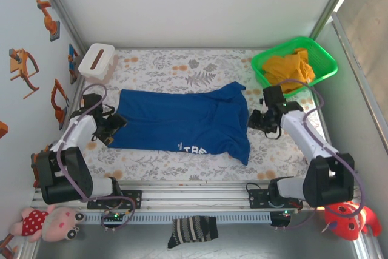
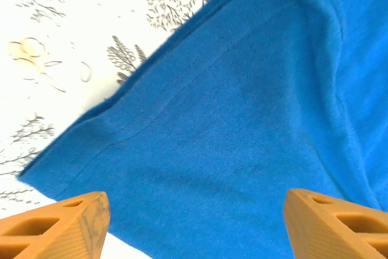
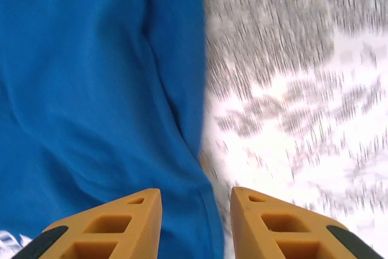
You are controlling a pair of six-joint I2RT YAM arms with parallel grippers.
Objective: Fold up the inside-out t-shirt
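From above, the royal-blue short-sleeved cloth t-shirt [image 1: 182,119] lay spread on the floral-clothed table [image 1: 182,65], the left gripper [image 1: 112,127] at one side edge and the right gripper [image 1: 259,119] at the other. The left wrist view showed that claw wide and empty over a hem corner, likely to miss if closed too high. The right wrist view showed jaws narrowly parted, empty, at the shirt's edge, where a shallow bite could slip.

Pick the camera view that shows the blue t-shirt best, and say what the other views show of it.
The top external view: the t-shirt lies spread on the table, nearly its whole outline and white lettering visible. The left wrist view gives a stitched corner close up; the right wrist view, a blurred side edge.
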